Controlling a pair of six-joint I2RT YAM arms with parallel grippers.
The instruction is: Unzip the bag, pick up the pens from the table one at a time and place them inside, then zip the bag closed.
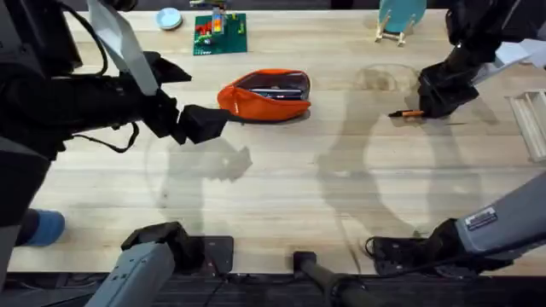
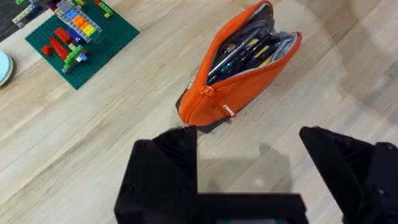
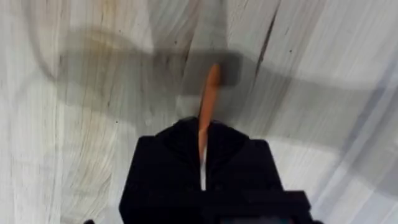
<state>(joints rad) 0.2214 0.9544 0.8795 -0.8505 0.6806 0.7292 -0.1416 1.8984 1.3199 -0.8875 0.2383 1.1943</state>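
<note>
- The right gripper point(image 1: 420, 109) is lowered to the surface point(image 1: 281, 196) at the far right and is clenched on the orange pen point(image 1: 408, 112), whose dark tip sticks out toward the middle of the surface.
- In the right wrist view the orange pen point(image 3: 208, 106) is seen pinched between the two black fingers point(image 3: 174, 155), its free end lying over the pale wood grain.
- A light-coloured stand with a blue round top point(image 1: 397, 19) is seen beyond the right gripper, at the far edge of the surface.
- The left gripper point(image 1: 205, 121) is held just beside the left end of the bag point(image 1: 266, 95), released, with nothing between its fingers.
- In the left wrist view the left gripper point(image 2: 249, 155) is spread wide, and the bag point(image 2: 239, 74) lies just past it on bare wood, apart from both fingers.
- The bag rests near the middle of the far half of the surface, its zipper drawn open; dark slim items are visible inside the lining.
- A green baseplate with coloured bricks point(image 1: 220, 34) is set farther back, near the far edge, well apart from the bag.
- A small pale blue round thing point(image 1: 169, 18) lies beside that baseplate.
</note>
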